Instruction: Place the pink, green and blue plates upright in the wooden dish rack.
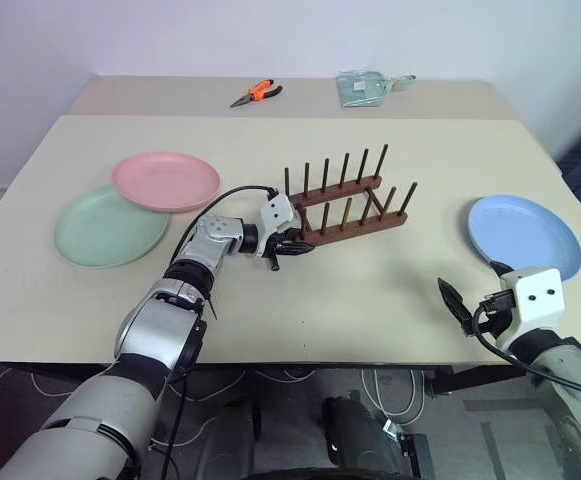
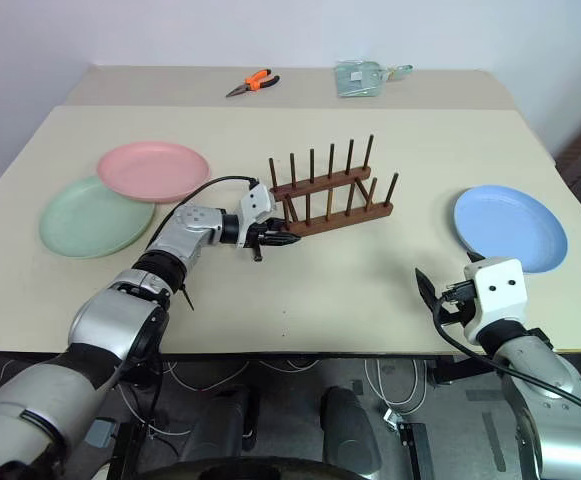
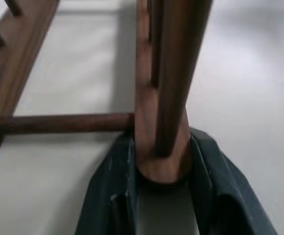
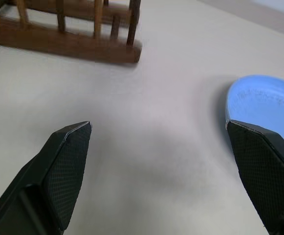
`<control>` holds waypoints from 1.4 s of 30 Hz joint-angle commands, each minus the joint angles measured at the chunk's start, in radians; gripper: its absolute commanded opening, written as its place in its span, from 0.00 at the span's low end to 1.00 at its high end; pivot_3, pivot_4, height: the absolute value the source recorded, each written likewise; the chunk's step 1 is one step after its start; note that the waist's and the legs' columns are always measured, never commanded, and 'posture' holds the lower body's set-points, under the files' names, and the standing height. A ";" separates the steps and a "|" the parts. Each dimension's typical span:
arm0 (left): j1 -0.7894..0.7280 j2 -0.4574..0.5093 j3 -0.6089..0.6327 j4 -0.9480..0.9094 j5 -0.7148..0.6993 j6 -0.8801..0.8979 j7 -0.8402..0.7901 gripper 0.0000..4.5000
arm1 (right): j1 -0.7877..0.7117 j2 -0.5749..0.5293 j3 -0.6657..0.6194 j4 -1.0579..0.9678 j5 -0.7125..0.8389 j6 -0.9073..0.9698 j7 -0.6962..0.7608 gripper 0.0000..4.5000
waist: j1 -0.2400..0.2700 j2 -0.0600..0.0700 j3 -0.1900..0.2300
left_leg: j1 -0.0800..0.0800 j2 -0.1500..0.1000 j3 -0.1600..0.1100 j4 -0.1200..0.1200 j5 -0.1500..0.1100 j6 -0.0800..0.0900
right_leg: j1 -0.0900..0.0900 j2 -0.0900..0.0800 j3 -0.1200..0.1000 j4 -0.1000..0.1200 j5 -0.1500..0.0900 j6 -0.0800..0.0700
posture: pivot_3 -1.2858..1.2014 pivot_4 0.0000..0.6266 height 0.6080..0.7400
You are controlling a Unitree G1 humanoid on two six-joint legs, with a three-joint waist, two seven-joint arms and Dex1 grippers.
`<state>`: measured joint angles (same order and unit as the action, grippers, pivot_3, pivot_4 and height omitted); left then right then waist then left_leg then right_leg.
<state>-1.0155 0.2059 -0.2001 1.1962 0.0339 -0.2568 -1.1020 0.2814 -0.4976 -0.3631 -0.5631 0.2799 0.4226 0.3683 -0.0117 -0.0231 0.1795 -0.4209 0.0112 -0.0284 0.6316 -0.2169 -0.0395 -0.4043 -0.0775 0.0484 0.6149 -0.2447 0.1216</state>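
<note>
While the left claw (image 1: 292, 246) clamps the wooden dish rack (image 1: 347, 200) mid-counter (image 1: 370, 300), right claw (image 4: 159, 161) agape, pink (image 1: 166, 180), green (image 1: 110, 228) plates lie at nine o'clock, blue (image 1: 525, 234) at three, none racked.

Twin head cameras look down across the table (image 1: 370, 300); the left wrist camera sits tight against the rack (image 3: 161, 98), the right wrist camera low beside the blue plate (image 4: 264, 103), rack beyond
</note>
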 commanded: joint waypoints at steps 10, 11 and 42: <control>0.158 0.094 0.000 -0.251 -0.043 -0.019 -0.272 0.41 | -0.078 -0.035 0.025 0.050 -0.020 -0.017 0.040 1.00 | 0.000 0.000 0.000 | 0.000 0.000 0.000 0.000 0.000 0.000 | 0.000 0.000 0.000 0.001 0.000 0.000 | 0.52 0.24 0.94; 0.161 0.102 -0.002 -0.264 -0.035 -0.008 -0.258 0.49 | -0.078 -0.037 0.023 0.053 -0.020 -0.017 0.043 1.00 | 0.000 0.000 0.000 | 0.000 0.000 0.000 0.000 0.000 0.000 | 0.000 0.000 0.000 0.001 0.000 0.000 | 0.52 0.24 0.94; 0.367 0.080 -0.044 -0.630 -0.006 0.366 0.193 0.23 | -0.462 -0.033 0.383 0.509 -0.263 0.034 0.014 0.00 | 0.018 -0.002 -0.008 | 0.013 0.001 0.001 0.000 0.000 0.000 | 0.012 -0.001 0.000 0.001 -0.002 -0.004 | 0.52 0.24 0.94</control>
<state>-0.6502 0.2761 -0.2493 0.5119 -0.0122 0.1110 -0.9574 -0.1751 -0.5324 0.0260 -0.0951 0.0363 0.4634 0.3971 0.0067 -0.0246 0.1713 -0.4075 0.0118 -0.0277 0.6319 -0.2171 -0.0395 -0.3921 -0.0784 0.0481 0.6160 -0.2469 0.1176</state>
